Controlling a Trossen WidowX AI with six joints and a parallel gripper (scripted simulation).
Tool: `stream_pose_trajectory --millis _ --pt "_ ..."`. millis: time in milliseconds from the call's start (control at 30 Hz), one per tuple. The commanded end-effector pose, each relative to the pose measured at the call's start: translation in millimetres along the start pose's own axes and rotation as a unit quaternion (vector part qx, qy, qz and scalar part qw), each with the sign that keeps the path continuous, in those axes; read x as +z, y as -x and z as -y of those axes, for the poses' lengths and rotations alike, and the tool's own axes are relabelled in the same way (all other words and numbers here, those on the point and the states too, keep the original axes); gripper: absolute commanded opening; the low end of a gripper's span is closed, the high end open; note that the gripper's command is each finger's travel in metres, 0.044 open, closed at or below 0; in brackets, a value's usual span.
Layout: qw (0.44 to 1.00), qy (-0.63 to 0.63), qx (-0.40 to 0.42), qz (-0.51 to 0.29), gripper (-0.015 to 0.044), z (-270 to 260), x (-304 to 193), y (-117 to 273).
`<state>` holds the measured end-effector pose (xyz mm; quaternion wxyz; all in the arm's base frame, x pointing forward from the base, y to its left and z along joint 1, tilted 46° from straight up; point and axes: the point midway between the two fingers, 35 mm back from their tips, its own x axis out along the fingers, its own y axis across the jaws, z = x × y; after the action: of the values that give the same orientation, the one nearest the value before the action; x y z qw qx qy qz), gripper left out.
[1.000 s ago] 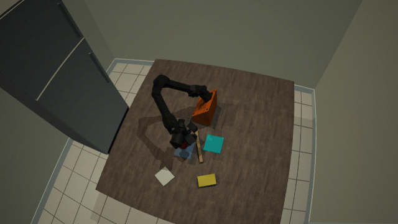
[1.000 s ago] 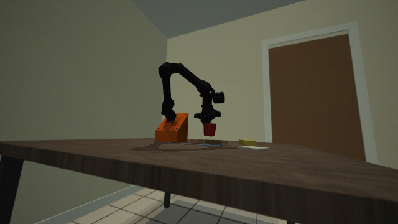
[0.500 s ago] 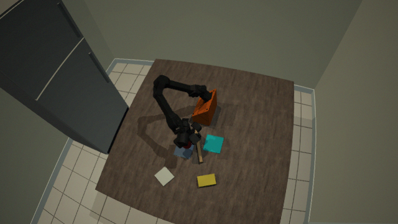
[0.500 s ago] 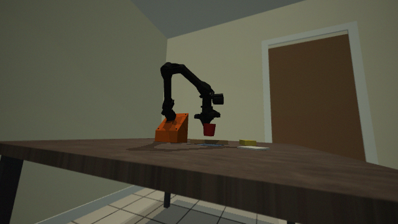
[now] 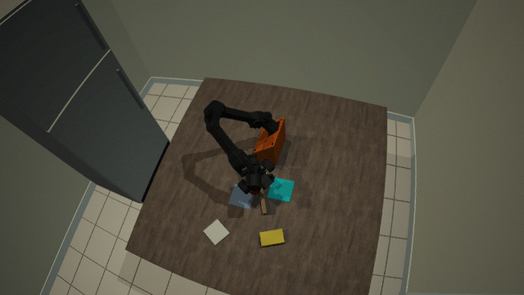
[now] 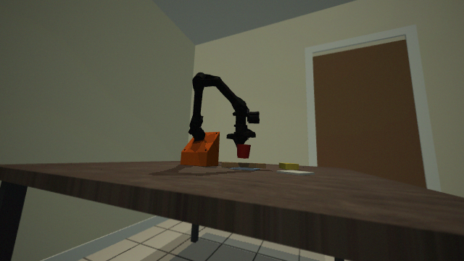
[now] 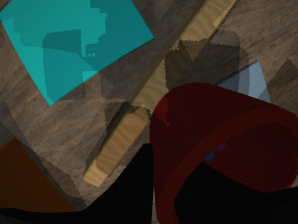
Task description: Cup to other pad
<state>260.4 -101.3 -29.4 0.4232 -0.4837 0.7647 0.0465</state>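
Observation:
The dark red cup (image 5: pixel 255 192) (image 6: pixel 243 151) (image 7: pixel 200 102) hangs upright in the air, near the blue pad's edge and the wooden bar as seen from above. My gripper (image 6: pixel 241 143) (image 7: pixel 157 150) is shut on the cup's wall. A blue marble (image 7: pixel 209 156) and a purple marble (image 7: pixel 220 147) show inside the cup; the rest of its inside is hidden. The blue pad (image 5: pixel 239 199) (image 6: pixel 248 169) (image 7: pixel 259 85) lies flat and is partly covered in the wrist view. The teal pad (image 5: pixel 286 191) (image 7: pixel 125 40) lies on the bar's other side, bearing only shadows.
A low wooden bar (image 5: pixel 264 206) (image 6: pixel 228 164) (image 7: pixel 120 145) lies between the two pads. A yellow block (image 5: pixel 272 238) (image 6: pixel 288 166) and a whitish square (image 5: pixel 216 232) (image 6: pixel 295 172) lie farther out from the orange arm base (image 5: pixel 279 143) (image 6: pixel 193 159) (image 7: pixel 25 185).

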Motion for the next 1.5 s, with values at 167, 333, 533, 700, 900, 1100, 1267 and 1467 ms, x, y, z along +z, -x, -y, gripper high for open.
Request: stream_pose_trajectory --millis 167,333,533,700,900,1100,1267,1467 --pt "1.0 0.0 0.0 0.002 0.0 -19 15 1" --pt "1.0 0.0 0.001 0.002 0.0 -30 23 2" --pt "1.0 0.0 0.001 0.003 0.0 -42 33 2" --pt "1.0 0.0 0.001 0.003 0.0 -53 41 3" --pt "1.0 0.0 0.001 0.004 0.0 -65 50 4" --pt "1.0 0.0 0.001 0.004 0.0 -77 59 4" --pt "1.0 0.0 0.002 0.004 0.0 -87 66 5" --pt "1.0 0.0 0.002 0.005 0.0 -98 74 6"
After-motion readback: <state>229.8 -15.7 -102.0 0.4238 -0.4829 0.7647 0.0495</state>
